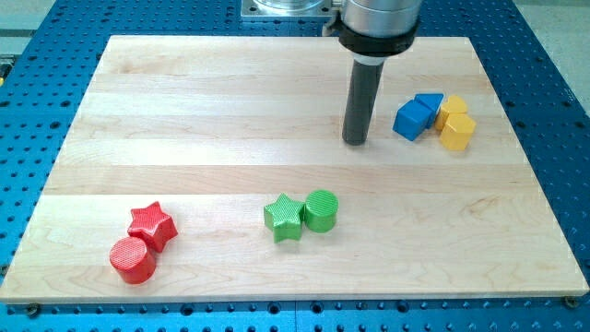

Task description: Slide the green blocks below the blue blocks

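Observation:
A green star block [283, 218] and a green cylinder [321, 210] sit touching each other at the lower middle of the wooden board [184, 120]. Two blue blocks sit at the view's right: a blue cube [412, 120] and behind it another blue block [429, 102], a triangular one. My tip [356, 142] rests on the board just left of the blue cube, apart from it, and well above and to the right of the green blocks.
Two yellow blocks [455, 123] touch the blue ones on their right. A red star [152, 224] and a red cylinder [133, 260] sit at the lower left. The blue perforated table [553, 111] surrounds the board.

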